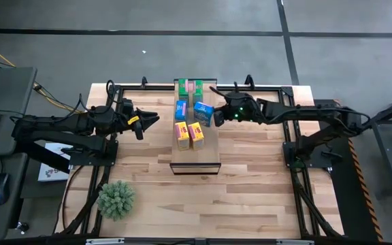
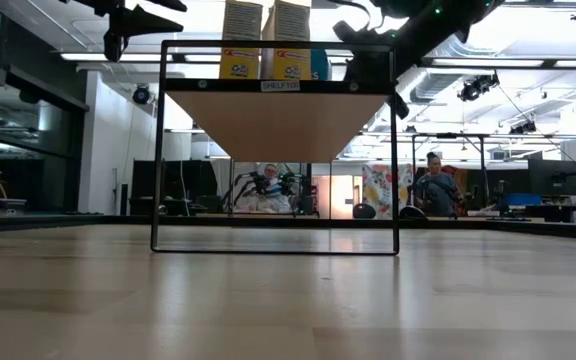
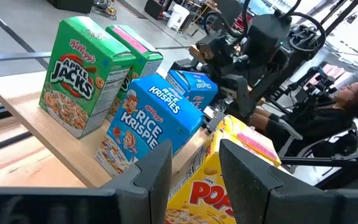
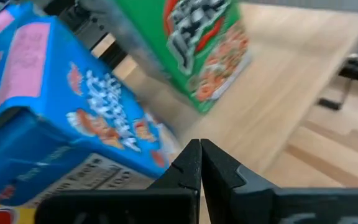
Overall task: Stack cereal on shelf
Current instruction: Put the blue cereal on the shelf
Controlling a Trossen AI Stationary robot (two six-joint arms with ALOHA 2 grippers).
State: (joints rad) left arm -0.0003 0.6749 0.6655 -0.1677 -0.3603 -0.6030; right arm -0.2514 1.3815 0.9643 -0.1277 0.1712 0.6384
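All six cereal boxes (image 1: 190, 112) stand on the shelf (image 1: 206, 158). Right pincer (image 1: 218, 118), pressed together, nudges the far-right blue box (image 1: 203, 111); straightening comes next. Left pincer (image 1: 152, 118) waits spread.

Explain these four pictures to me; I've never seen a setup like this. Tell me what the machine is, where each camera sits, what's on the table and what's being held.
This is a table robot with two dark arms. One picture looks straight down, one looks level across the tabletop, and one comes from a camera on each wrist.

A raised wooden shelf stands mid-table, carrying six tiny cereal boxes: two green boxes, two blue boxes and two yellow boxes. A spiky green plant ball sits near the table's front.

The left gripper hangs beside the shelf, open and empty. The right gripper is next to a blue box, fingers shut together with nothing between them. So nothing is held.

People sit in the room behind.
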